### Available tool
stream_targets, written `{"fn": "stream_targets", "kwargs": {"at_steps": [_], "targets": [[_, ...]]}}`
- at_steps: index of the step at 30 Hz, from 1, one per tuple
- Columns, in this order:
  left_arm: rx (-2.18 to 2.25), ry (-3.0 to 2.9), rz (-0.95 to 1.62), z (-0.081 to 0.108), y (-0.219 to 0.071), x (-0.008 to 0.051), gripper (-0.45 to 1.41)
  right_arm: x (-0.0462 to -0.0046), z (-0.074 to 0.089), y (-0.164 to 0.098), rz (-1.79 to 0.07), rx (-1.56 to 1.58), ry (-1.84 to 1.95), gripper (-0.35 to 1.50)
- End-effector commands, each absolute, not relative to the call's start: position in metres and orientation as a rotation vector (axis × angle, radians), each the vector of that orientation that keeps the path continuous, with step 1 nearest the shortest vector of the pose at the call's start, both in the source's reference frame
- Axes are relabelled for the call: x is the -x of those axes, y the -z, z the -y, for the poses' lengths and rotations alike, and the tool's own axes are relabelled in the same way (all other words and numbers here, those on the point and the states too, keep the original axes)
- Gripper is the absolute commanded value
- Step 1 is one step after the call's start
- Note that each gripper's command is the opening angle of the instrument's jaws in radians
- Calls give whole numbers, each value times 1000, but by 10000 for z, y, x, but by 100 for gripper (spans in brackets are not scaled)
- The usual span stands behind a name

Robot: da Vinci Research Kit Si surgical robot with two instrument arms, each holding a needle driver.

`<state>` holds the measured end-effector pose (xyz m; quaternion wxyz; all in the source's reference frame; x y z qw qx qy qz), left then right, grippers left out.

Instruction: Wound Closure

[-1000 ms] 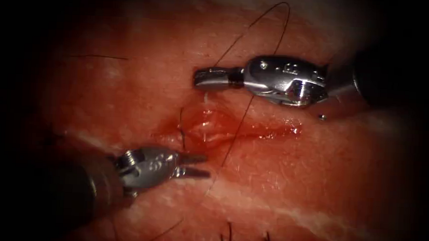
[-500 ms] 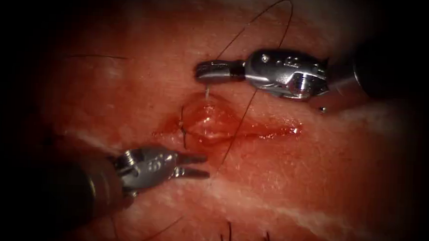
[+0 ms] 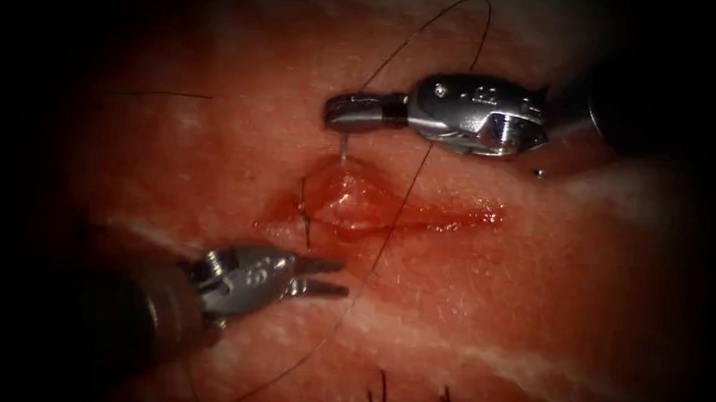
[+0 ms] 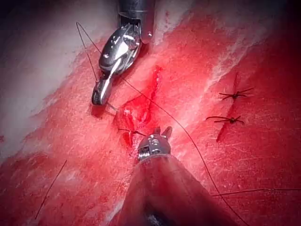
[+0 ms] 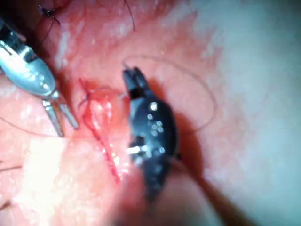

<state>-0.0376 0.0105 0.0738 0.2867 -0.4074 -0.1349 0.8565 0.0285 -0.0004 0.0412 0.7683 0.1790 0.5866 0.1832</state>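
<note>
Pinching needle (image 3: 343, 149) near one end, right end effector (image 3: 354, 112); needle vertical above cut (image 3: 406, 215); left end effector (image 3: 322, 277) spread, empty.

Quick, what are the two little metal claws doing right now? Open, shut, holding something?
Left arm's silver needle driver: open, holding nothing.
Right arm's silver needle driver: shut on the thin curved steel needle, which sticks out of the tissue above the cut.
</note>
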Motion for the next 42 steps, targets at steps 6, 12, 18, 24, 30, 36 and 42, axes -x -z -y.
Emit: {"fn": "stream_targets", "kwargs": {"at_steps": [6,12,18,24,30,36,42], "targets": [[1090,-2287,366,-100,-746,382,-8,-287,14,-417,-1253,-466,-483,-35],[1084,-2294,354,-101,-748,381,-8,-285,18,-414,-1244,-583,-575,-35],[1082,-2293,352,-103,-750,381,-8,-282,25,-407,-1232,-700,-641,-35],[1082,-2293,351,-103,-751,380,-8,-284,34,-404,-1205,-799,-646,-35],[1081,-2293,351,-104,-752,379,-8,-287,46,-407,-1189,-848,-627,-35],[1081,-2292,350,-104,-752,379,-8,-287,57,-409,-1163,-897,-639,-35],[1077,-2294,352,-105,-752,378,-8,-289,70,-406,-1128,-972,-653,-35]]}}
